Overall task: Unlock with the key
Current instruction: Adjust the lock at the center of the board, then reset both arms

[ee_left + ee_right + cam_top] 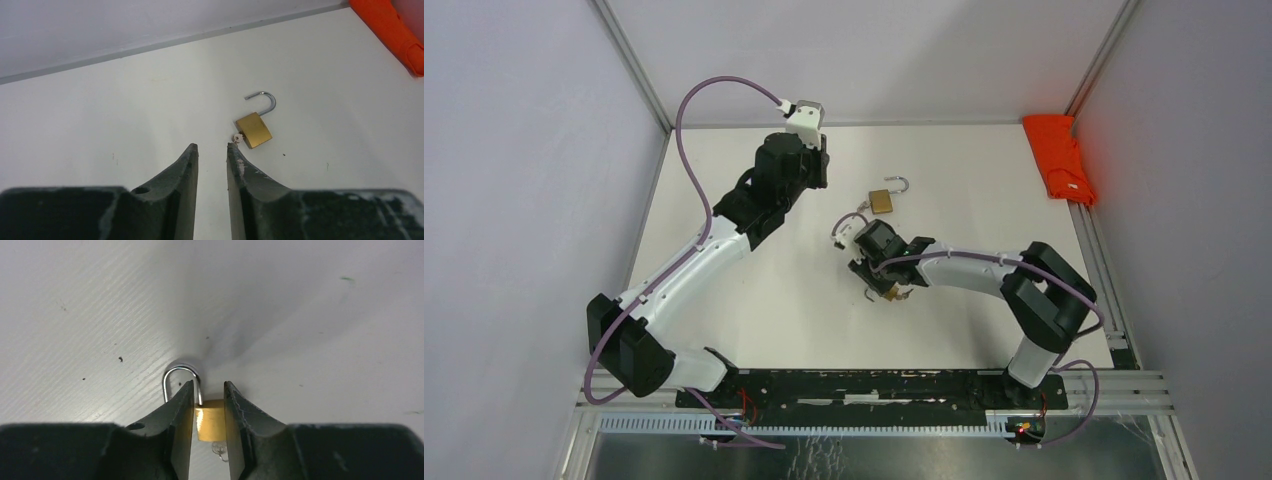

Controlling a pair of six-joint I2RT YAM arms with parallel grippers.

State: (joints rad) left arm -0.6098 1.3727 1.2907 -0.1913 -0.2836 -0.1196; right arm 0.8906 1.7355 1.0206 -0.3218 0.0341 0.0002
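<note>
**Finding.** The brass padlock (210, 422) is sitting between the fingers of the right end effector (208, 384), near the middle of the surface (754, 310). The fingers are standing narrow and opening, not pressing on the body, so the lock is judged not to be gripped. Its shackle (181, 371) is arching beyond the fingertips; one finger is hiding whether the left leg is seated. A small silvery piece (219, 449), probably the key or its ring, is showing under the body.

A second, open padlock (254, 130) is lying flat further back, apart from the first. Its shackle is swung out and a key (237, 137) is showing at its lower corner. The left end effector (212, 146) is hovering short of it, fingers a narrow gap apart, holding nothing.

**Assessment.** The step in hand appears to be setting the lock down and releasing it. The right grip should be coming off the flat brass faces, clear of shackle and keyway. Otherwise the body risks being dragged along by the fingers.
</note>
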